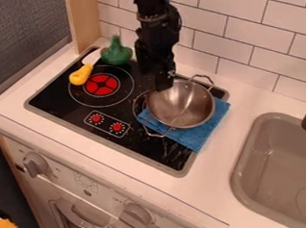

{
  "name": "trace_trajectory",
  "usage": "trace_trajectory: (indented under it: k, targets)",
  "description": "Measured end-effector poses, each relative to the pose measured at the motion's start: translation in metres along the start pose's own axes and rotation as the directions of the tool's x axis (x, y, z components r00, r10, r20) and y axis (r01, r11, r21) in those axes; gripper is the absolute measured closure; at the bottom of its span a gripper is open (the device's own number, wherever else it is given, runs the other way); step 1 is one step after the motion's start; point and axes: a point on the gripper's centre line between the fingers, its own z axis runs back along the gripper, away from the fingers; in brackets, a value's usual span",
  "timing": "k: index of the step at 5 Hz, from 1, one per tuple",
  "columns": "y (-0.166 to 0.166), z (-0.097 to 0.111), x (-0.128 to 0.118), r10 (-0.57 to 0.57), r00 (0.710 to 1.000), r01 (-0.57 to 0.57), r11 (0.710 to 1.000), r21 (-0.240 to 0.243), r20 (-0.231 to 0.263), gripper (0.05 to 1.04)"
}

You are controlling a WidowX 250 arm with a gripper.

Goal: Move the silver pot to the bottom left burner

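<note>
While the gripper (162, 85) is held over the upper-left part of the rim of the silver pot (182, 104), the body of the pot is found below it and to its right in the camera view. The gripper is opened, and the rim is not grasped by it; whether the rim is touched by it cannot be told. Only one arm (158, 35) is seen, and it is placed from above, on the pot's upper-left side.

The pot is set upright at the right part of the stove (56, 101), partly over the blue cloth (209, 131). By its round bowl no long axis is given; a line is made only by its two loop handles, the upper handle (202, 79) being pointed to the upper right and the lower handle (156, 133) to the lower left.

The red burner (102, 85) is located to the left of the pot and slightly higher in the view, and it is judged to be the one that is meant. A secure hold on the rim should be made, then a lift and a carry to the left. The yellow-handled utensil (81, 75), laid at the burner's upper-left edge, could be struck by the bowl, and the cloth could be dragged if the lift is too low.
</note>
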Motion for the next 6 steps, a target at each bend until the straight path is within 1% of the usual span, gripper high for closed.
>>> trace_trajectory:
  k: [1,3,4,5,6]
  targets:
    - [-0.007,-0.01,0.001,-0.018,1.0,0.018,1.0,-0.006,-0.021,0.146]
    - [-0.009,-0.013,0.0,-0.044,0.999,0.044,0.999,-0.004,-0.019,0.739]
    - [-0.008,-0.012,0.0,-0.054,0.998,0.054,0.999,0.0,-0.022,0.93]
    - [-0.009,-0.009,0.001,-0.055,0.998,0.055,0.999,0.0,-0.017,0.99]
    - [-0.013,0.006,0.006,-0.046,0.999,0.047,0.998,-0.032,0.014,1.007]
